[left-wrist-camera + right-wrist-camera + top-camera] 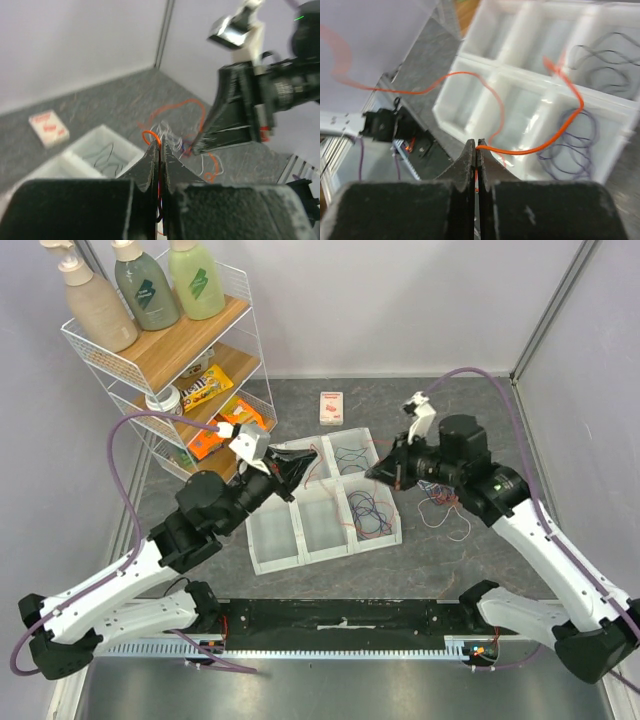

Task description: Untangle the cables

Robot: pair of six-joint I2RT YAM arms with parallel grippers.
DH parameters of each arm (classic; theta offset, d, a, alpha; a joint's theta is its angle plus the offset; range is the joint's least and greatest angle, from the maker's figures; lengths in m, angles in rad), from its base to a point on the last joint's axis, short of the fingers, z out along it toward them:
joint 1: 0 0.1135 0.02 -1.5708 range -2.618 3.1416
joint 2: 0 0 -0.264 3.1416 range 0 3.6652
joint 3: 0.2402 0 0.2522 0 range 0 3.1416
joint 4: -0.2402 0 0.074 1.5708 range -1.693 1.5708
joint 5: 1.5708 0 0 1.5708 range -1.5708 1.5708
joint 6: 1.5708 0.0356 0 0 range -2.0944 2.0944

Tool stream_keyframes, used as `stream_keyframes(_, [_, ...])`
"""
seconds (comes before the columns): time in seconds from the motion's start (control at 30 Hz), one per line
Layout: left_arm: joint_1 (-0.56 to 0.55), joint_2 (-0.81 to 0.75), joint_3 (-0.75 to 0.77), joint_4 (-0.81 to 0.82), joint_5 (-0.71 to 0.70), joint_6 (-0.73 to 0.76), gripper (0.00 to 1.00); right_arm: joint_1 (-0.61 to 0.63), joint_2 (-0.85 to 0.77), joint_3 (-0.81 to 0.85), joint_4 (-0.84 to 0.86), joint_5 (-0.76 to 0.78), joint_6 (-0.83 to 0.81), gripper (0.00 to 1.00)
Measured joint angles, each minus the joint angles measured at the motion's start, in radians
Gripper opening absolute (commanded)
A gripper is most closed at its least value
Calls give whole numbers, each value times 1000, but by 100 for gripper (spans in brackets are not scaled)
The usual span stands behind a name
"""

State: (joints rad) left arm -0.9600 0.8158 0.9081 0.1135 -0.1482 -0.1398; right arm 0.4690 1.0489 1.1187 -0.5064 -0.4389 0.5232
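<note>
Orange-red cable [520, 150] strung above the white divided tray [275, 562], one stretch clamped in the shut right gripper [477, 145], a loop pinched in the shut left gripper [160, 144], black cable [350, 457] and blue-purple cable [370, 512] lying in separate compartments

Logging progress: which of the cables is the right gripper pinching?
The orange cable, clamped in the right gripper; the purple cable and black cable lie loose in the tray.
</note>
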Motion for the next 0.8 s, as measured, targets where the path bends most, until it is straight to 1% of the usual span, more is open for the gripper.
stream_keyframes(0.1, [-3,16,-6,-101,-90,-96,2,136,4,-1,58,14,20,0])
stream_keyframes(0.17, [-3,7,-27,-145,-137,-175,2,204,4,-21,137,30,40,0])
stream_keyframes(0.23, [-3,2,-59,-175,-164,-245,2,260,13,-50,195,55,55,0])
stream_keyframes(0.33, [-2,18,-124,-204,-171,-335,2,337,62,-69,231,111,60,0])
stream_keyframes(0.43, [-2,90,-161,-234,-140,-385,2,370,83,-84,243,156,60,0])
stream_keyframes(0.6, [-2,214,-176,-248,-87,-444,2,372,45,-98,279,224,67,0])
stream_keyframes(0.63, [-2,229,-182,-251,-86,-462,3,371,35,-103,298,235,71,0])
stream_keyframes(0.7, [3,245,-194,-265,-89,-496,18,372,26,-117,344,239,84,0])
stream_keyframes(0.73, [7,252,-198,-274,-90,-507,28,372,29,-124,365,239,89,0])
stream_keyframes(0.8, [24,276,-199,-299,-89,-540,45,372,46,-136,406,239,103,0])
